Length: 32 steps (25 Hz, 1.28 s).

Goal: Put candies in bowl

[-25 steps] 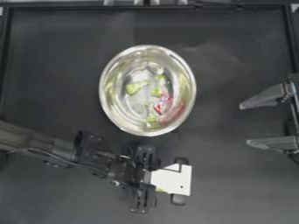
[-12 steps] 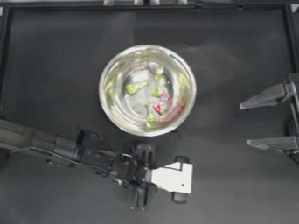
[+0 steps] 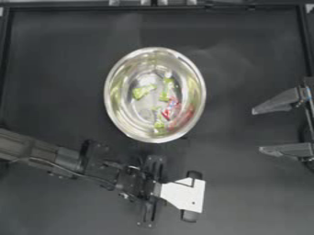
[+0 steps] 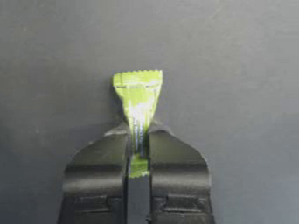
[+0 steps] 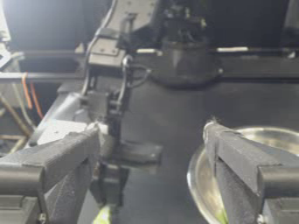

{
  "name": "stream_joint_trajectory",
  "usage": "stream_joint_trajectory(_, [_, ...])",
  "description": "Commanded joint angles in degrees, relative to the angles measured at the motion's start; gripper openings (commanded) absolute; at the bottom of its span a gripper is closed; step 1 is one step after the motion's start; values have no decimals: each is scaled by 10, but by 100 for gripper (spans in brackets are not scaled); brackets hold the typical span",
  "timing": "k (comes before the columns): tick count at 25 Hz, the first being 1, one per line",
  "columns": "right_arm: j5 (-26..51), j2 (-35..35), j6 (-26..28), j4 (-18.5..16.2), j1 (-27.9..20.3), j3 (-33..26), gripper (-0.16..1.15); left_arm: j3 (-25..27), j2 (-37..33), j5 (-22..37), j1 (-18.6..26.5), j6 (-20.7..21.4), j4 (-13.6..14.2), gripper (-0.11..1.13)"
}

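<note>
Dark tabletop [image 3: 55, 69]: left gripper [image 4: 138, 148] pinches a yellow-green twist-wrapped candy [image 4: 138, 98] for the shiny silver bowl [image 3: 116, 108]; right gripper [image 3: 283, 126], seemingly parked, gapes.

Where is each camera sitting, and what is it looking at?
Top view: above the table, looking straight down at the bowl with candies inside; both arms show.
Left wrist view: on the left arm, looking along the left gripper, shut on a yellow-green candy.
Right wrist view: on the right arm, looking across the table between the open right gripper jaws.
Top and right wrist views both show the bowl.
</note>
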Motion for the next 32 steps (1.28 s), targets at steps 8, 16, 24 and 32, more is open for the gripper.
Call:
stream_joint_trajectory(8, [-4, 3, 0, 6, 1, -5, 99, 16, -162, 0, 55, 24, 18, 32])
stream_joint_trajectory(16, [-4, 3, 0, 9, 0, -4, 99, 44, -214, 0, 142, 63, 26, 32])
stream_joint_trajectory(24, [-4, 3, 0, 9, 0, -4, 99, 50, -202, -4, 225, 107, 25, 31])
stream_joint_trajectory(32, [-4, 3, -1, 10, 0, -4, 99, 81, -180, -27, 271, 113, 22, 34])
